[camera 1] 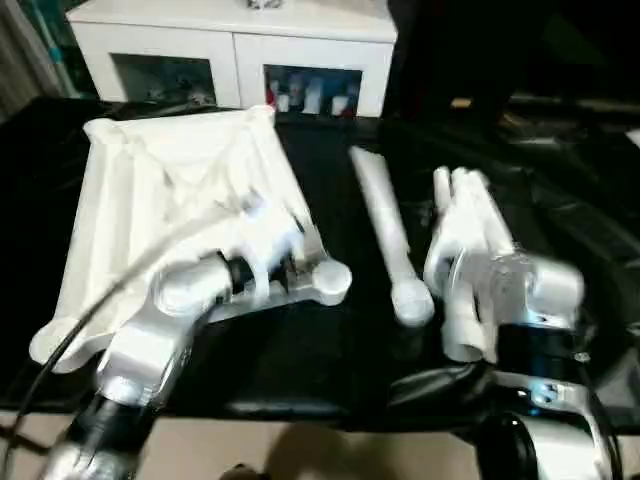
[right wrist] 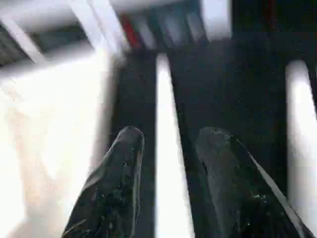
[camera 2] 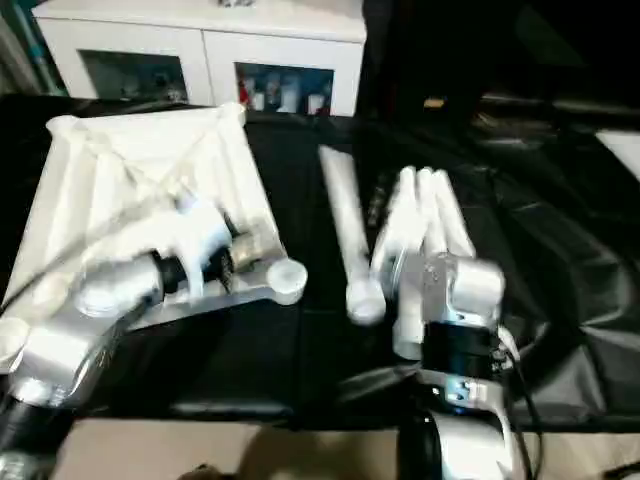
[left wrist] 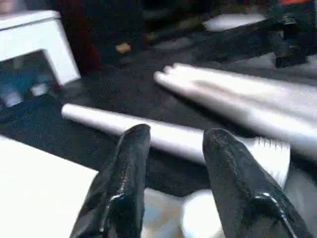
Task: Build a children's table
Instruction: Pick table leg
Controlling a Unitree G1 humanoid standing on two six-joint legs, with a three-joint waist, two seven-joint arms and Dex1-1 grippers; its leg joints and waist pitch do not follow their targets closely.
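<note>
- Beside the tabletop [camera 1: 150, 190], your spread, empty right claw [right wrist: 171, 163] straddles the lone leg [camera 1: 385, 225]; centre it before pinching.
- Left claw [left wrist: 173, 163]: spread, holding nothing.

Dim room, black-draped worktop [camera 1: 330, 360] swallowing most light while white plastic glares. The upturned tabletop [camera 1: 170, 200] blooms nearly featureless, its ribs faint against the washed-out surface. Motion blur smears the left forearm [camera 1: 150, 340] and its cable, and softens the bundled legs [camera 1: 470, 240] at right. The far cabinet [camera 1: 240, 50] sits bright but soft, its glass doors dark with bluish reflections. In the right wrist view the tabletop [right wrist: 54, 129] burns out entirely; the single leg [right wrist: 168, 163] streaks white. The left end effector [left wrist: 173, 163] shows dull sheen on black fingers [left wrist: 124, 183].
</note>
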